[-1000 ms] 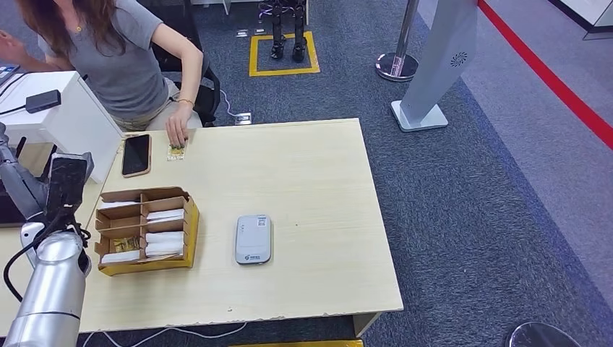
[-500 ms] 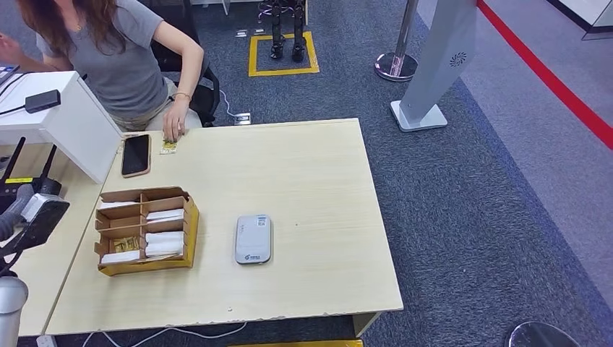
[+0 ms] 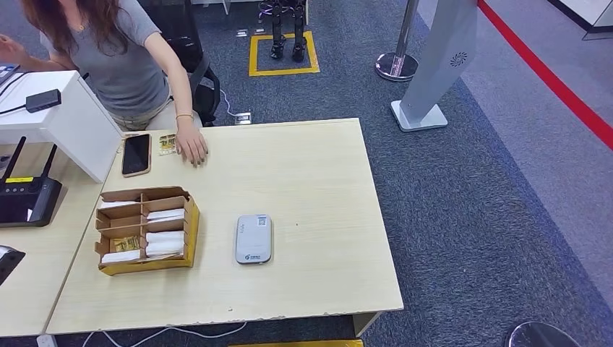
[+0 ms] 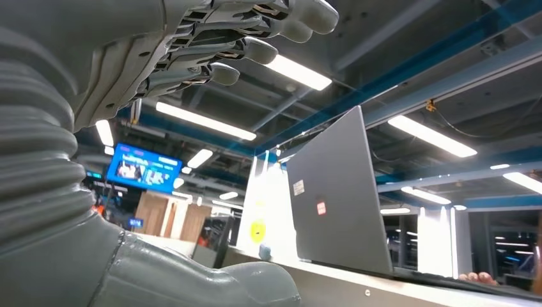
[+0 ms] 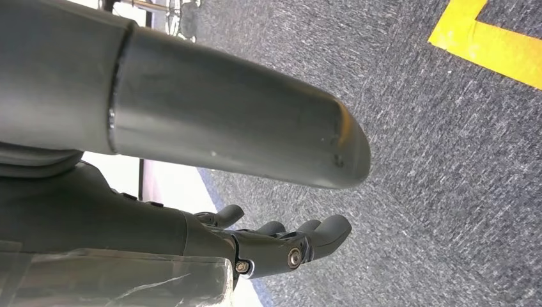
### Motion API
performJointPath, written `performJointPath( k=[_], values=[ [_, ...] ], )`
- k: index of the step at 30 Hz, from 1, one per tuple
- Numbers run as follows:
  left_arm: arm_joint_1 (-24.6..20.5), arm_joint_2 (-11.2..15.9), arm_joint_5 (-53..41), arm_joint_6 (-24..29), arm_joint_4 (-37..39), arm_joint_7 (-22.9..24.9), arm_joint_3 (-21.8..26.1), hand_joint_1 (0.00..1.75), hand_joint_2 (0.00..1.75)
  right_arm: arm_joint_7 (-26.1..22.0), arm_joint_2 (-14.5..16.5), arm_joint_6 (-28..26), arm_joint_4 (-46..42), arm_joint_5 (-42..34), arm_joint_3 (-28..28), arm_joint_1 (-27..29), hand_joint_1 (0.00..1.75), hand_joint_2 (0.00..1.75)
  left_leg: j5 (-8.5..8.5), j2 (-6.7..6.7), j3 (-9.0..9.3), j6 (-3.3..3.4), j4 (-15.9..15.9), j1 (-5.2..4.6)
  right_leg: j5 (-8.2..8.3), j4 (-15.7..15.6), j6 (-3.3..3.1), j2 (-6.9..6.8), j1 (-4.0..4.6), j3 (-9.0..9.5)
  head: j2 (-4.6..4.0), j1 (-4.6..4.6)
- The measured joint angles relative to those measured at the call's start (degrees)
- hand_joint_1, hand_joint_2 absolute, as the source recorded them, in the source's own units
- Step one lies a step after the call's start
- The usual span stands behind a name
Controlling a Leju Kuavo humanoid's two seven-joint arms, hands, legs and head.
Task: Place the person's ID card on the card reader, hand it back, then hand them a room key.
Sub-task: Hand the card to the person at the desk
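A small gold-patterned card (image 3: 168, 144) lies at the table's far edge, between a black phone (image 3: 136, 154) and the person's hand (image 3: 191, 149), which rests flat on the table just right of it. The grey card reader (image 3: 253, 239) sits mid-table with nothing on it. A cardboard box (image 3: 189, 230) holds white sleeves and a gold card (image 3: 124, 244). My left hand (image 4: 192, 51) has its fingers spread and holds nothing; a dark bit of that arm (image 3: 6, 262) shows at the left edge. My right hand (image 5: 275, 246) hangs over the carpet, holding nothing.
A black router (image 3: 27, 199) and a white stand (image 3: 69, 123) are on the side desk to the left. A grey laptop (image 4: 332, 198) stands near my left hand. Beyond the table are a stanchion base (image 3: 396, 66) and a grey sign panel (image 3: 441, 58).
My left arm has moved out toward the lower left edge. The person slid the card slightly toward the far edge, let go of it, and moved their hand to its right.
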Motion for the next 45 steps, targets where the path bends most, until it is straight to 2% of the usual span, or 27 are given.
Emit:
performJointPath(
  k=[5, 8, 13, 18, 23, 26, 35, 45],
  values=[
    [1.46, 0.54, -4.35, 0.06, 0.41, 0.54, 1.07, 0.00, 1.75, -0.39, 0.00, -0.32, 0.00, -0.34, -0.09, -0.25, 0.00, 0.00, 0.00, 0.00, 0.01, 0.00, 0.00, -0.02, 0.01, 0.00, 0.00, 0.01, -0.01, 0.02, 0.00, 0.00],
    [3.31, -0.32, -9.05, 1.07, 0.51, 0.46, 1.27, 0.00, 1.75, -0.67, 0.04, -0.50, 0.00, -0.87, -0.17, -0.65, 0.00, 0.00, -0.01, 0.00, 0.01, 0.01, 0.00, -0.03, 0.00, -0.02, 0.00, 0.01, -0.01, 0.01, 0.00, 0.00],
    [8.19, -5.48, -17.29, 3.62, -0.69, 0.61, 1.17, 0.00, 1.75, -0.86, 0.26, -1.24, 0.00, -1.92, -0.41, -0.93, 0.00, 0.00, -0.05, 0.04, 0.01, 0.05, 0.00, -0.04, -0.01, -0.09, 0.01, 0.05, -0.03, -0.01, 0.00, 0.01],
    [12.51, -11.10, -19.03, 3.89, -2.87, 0.89, 0.26, 0.00, 1.75, -1.11, 0.40, -1.96, 0.00, -2.39, -1.07, -0.60, 0.00, 0.00, -0.07, 0.03, -0.01, 0.08, 0.01, -0.05, -0.01, -0.13, 0.03, 0.02, -0.03, -0.02, 0.00, 0.02],
    [14.11, -14.22, -20.46, 3.86, -3.60, 0.93, -1.59, 0.00, 1.75, -1.11, 0.44, -2.02, 0.00, -2.37, -1.42, -0.37, 0.00, 0.00, -0.07, 0.01, 0.00, 0.08, 0.01, -0.05, -0.01, -0.13, 0.03, 0.00, -0.03, 0.00, 0.00, 0.00],
    [14.55, -15.87, -21.75, 4.27, -3.31, 2.05, -4.75, 0.00, 1.75, -1.09, 0.44, -2.09, 0.00, -2.27, -1.51, -0.33, 0.00, 0.00, -0.06, 0.00, 0.01, 0.08, 0.01, -0.04, -0.01, -0.12, 0.03, -0.01, -0.03, 0.01, -0.01, 0.01],
    [14.01, -17.41, -18.55, 4.49, -2.54, 3.88, -11.93, 0.00, 1.75, -1.09, 0.42, -2.33, -0.02, -2.02, -1.53, -0.44, 0.00, 0.00, -0.06, -0.02, 0.02, 0.08, 0.01, -0.04, 0.00, -0.12, 0.03, -0.02, -0.03, 0.02, 0.00, 0.01],
    [11.29, -18.49, -17.95, 4.49, -1.58, 4.10, -17.05, 0.00, 1.75, -1.01, 0.24, -2.87, -0.07, -1.14, -1.53, -0.65, 0.00, 0.00, -0.06, -0.03, 0.02, 0.08, 0.01, -0.04, 0.00, -0.12, 0.03, -0.03, -0.03, 0.03, 0.00, 0.01]
  ],
)
